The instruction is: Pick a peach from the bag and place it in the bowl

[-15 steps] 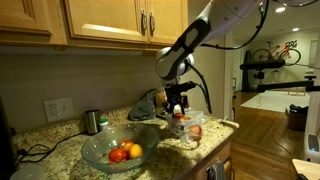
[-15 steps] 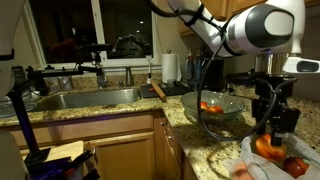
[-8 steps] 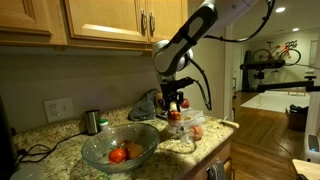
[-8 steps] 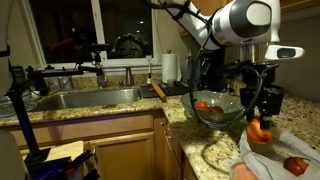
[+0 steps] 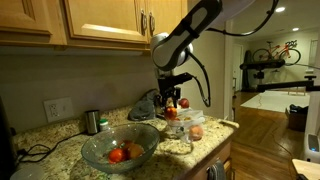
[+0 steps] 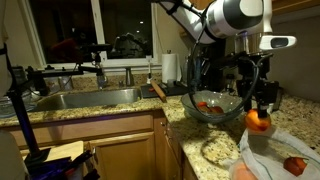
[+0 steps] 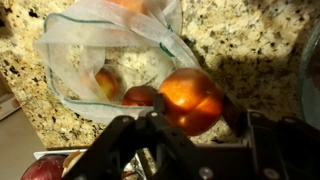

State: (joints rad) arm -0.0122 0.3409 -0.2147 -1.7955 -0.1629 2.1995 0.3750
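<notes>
Orange-red peach (image 7: 190, 98) is clamped in the tool (image 7: 192, 118), hanging over the plastic bag (image 7: 100, 60) on the granite worktop (image 7: 250, 40), bowl (image 5: 98, 154) nearby. Looks light but soft and easy to bruise, so gentle squeeze across its widest middle seems best.

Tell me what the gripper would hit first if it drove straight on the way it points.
Probably the plastic bag. The gripper, shut on a peach, points down at it on the granite counter. Depth is unclear.

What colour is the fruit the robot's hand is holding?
Orange with a red blush; the peach shows best in the wrist view.
</notes>
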